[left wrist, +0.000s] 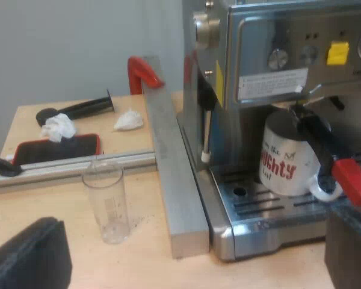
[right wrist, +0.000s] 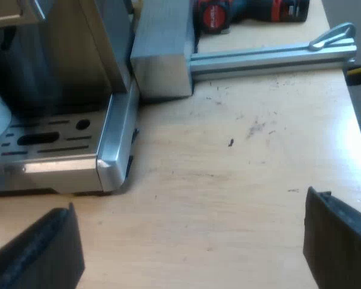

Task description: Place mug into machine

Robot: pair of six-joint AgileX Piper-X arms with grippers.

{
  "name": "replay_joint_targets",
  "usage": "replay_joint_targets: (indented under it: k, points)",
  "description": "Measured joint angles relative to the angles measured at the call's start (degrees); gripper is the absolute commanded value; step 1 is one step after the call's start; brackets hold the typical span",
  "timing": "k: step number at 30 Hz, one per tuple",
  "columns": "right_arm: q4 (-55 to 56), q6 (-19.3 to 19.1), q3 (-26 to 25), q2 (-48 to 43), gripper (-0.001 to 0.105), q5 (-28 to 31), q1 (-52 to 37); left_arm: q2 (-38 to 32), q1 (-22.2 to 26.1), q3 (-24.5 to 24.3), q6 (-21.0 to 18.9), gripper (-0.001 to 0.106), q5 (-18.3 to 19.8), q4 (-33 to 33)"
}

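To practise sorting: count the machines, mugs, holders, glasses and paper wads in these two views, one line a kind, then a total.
Machine: 1
Mug: 1
Holder: 1
Glass: 1
Paper wads: 2
Total: 6

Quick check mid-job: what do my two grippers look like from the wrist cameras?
Left gripper: two plain matte black fingers, blocky with flat faces, no visible markings. Right gripper: the same, black fingers with squared, slightly angled tips.
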Motion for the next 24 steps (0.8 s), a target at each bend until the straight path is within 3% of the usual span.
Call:
replay_joint_targets:
  k: [14, 18, 24]
  points:
    - [-11.8, 0.0, 12.3, 0.1, 0.077, 0.0, 0.0, 0.1, 0.0, 19.2, 0.0, 0.087, 1.1, -11.7]
    - [-12.1, 0.0, 16.2, 0.1, 0.077, 0.0, 0.0, 0.1, 0.0, 22.1, 0.0, 0.087, 1.8, -12.1]
    - [-12.1, 0.0, 20.8, 0.1, 0.077, 0.0, 0.0, 0.1, 0.0, 22.6, 0.0, 0.087, 1.8, -13.2]
